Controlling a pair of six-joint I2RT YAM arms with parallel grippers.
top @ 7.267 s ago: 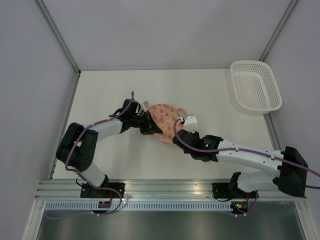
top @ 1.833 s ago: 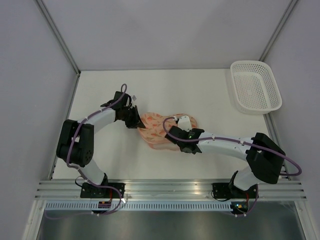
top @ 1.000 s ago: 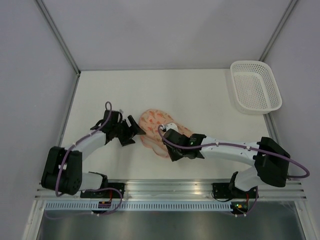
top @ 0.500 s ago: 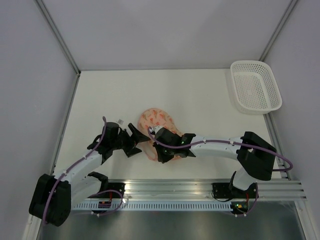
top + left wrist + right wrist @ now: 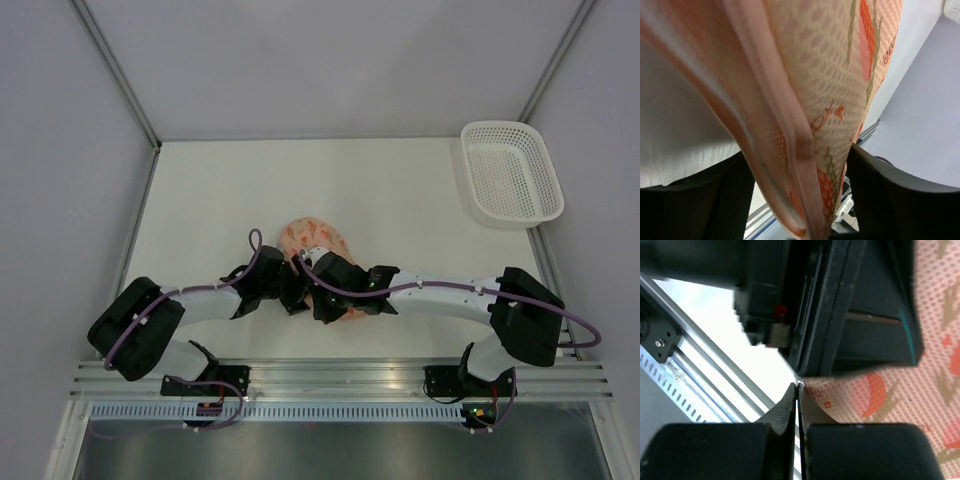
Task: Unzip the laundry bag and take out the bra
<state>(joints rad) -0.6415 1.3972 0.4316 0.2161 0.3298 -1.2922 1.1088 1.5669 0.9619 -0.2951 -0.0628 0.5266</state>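
My arms lie low, elbows out, wrists converging on laundry bag [image 5: 318, 235]. Left gripper [image 5: 799, 155] is closing on its edge, fabric filling gap. Right gripper [image 5: 797, 390] pinched closed at bag edge.

Both grippers crowd the near end of the laundry bag [image 5: 318, 240] at mid-table. Bag fabric fills the gap between the fingers [image 5: 690, 200] of the left gripper [image 5: 289, 293]. The right gripper [image 5: 797, 386], fingers pressed together on the bag's edge, sits right against it. Bare table [image 5: 230, 190] lies open behind and to the left, and a white lattice basket [image 5: 510, 175] stands well apart at the far right
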